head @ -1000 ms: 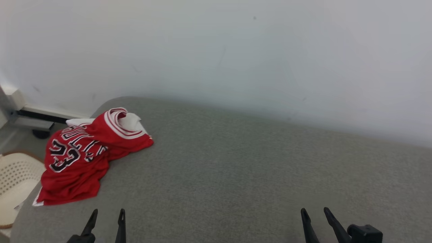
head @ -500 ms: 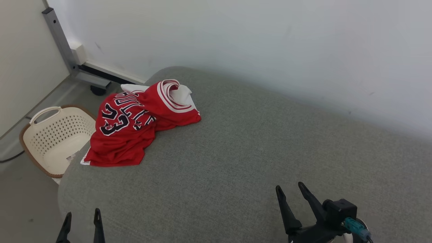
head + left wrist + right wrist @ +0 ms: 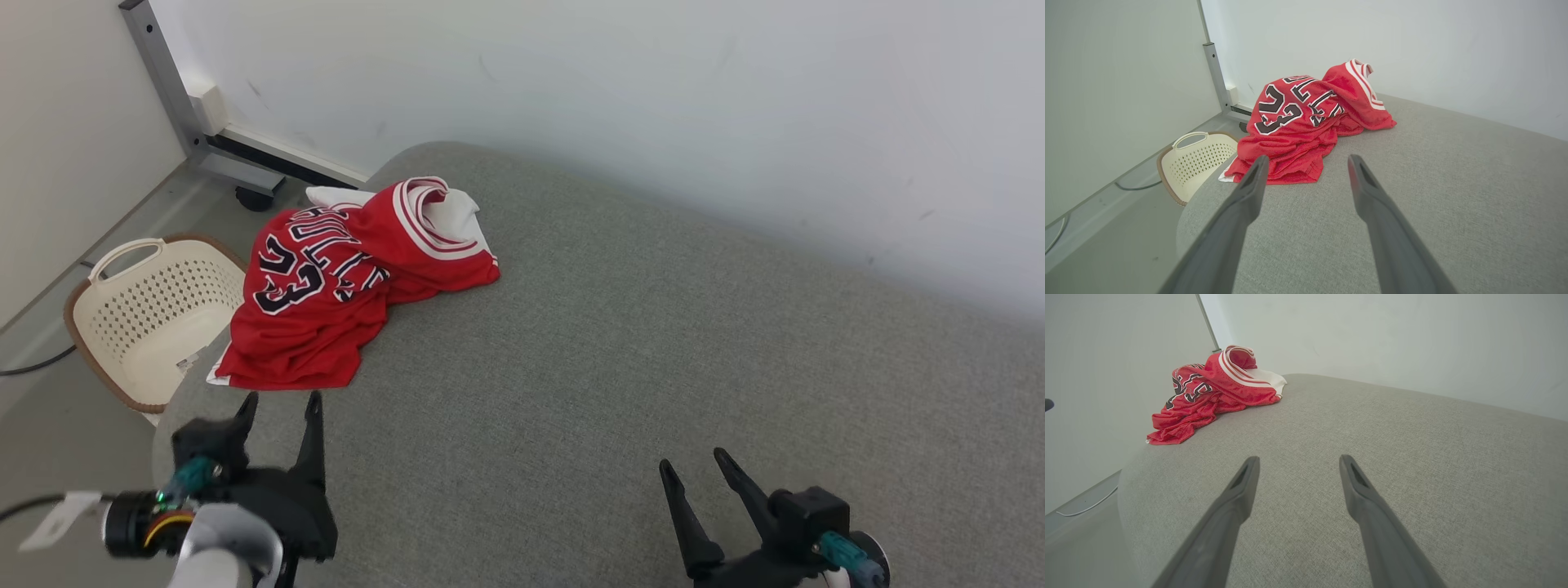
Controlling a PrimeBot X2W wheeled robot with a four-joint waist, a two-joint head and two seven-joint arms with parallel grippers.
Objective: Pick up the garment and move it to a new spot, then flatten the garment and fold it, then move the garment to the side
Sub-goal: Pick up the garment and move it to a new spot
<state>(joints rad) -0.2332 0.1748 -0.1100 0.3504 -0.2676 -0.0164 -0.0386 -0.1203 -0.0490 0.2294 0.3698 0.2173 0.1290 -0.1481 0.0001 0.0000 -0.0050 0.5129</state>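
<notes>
A crumpled red jersey with black "23" lettering and white trim lies bunched at the far left corner of the grey cushioned surface. It also appears in the left wrist view as the jersey and in the right wrist view as the jersey. My left gripper is open, just short of the jersey's near hem, fingers pointing at it. Between the spread fingers of my left gripper there is nothing. My right gripper is open over bare cushion at the lower right, far from the jersey; its fingers hold nothing.
A cream perforated laundry basket stands on the floor left of the cushion, below the jersey's edge. A grey metal frame leg on a castor runs along the white wall behind. The cushion's rounded left edge drops off beside my left gripper.
The camera turned left and shifted, bringing basket and floor into view. My left arm advanced toward the jersey's near hem. The jersey itself lies as before.
</notes>
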